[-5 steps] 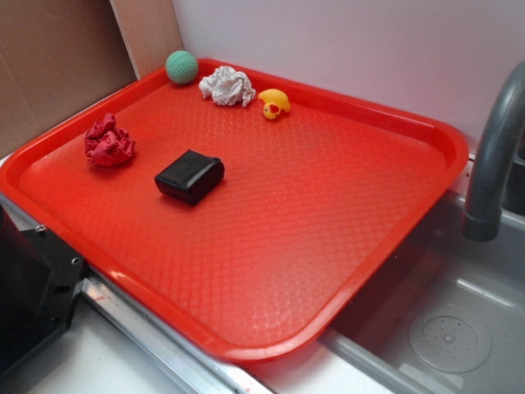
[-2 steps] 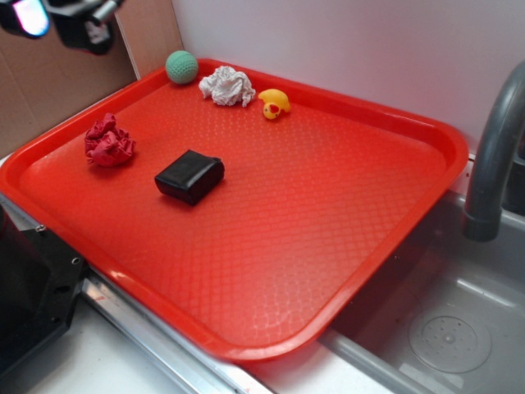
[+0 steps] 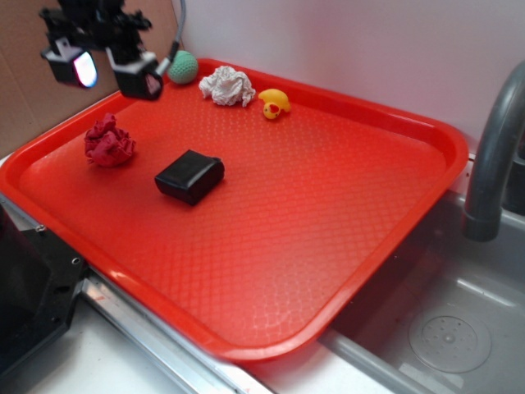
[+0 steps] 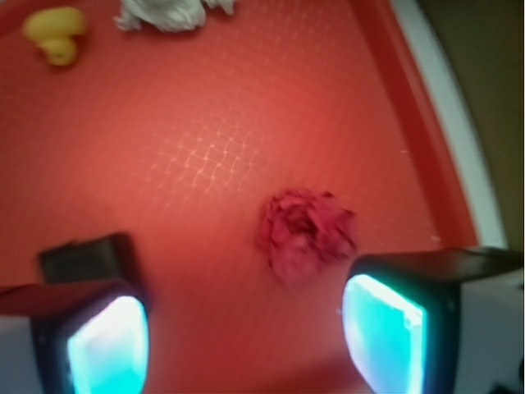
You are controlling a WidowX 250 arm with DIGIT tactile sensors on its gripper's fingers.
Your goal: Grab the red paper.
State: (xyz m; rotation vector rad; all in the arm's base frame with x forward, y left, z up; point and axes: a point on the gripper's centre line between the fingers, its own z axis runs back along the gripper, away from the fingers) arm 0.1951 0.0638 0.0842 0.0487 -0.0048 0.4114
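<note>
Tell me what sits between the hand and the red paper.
Nothing: only bare tray separates the open hand from the red paper, as the wrist view shows.

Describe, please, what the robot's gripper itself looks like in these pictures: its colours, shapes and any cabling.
The gripper is black, with two blocky, squarish fingers. Their inner pads glow pale cyan in the wrist view; in the exterior view one pad looks whitish with a pink-blue tint. A thin grey cable curves up behind it. No markings are legible.
</note>
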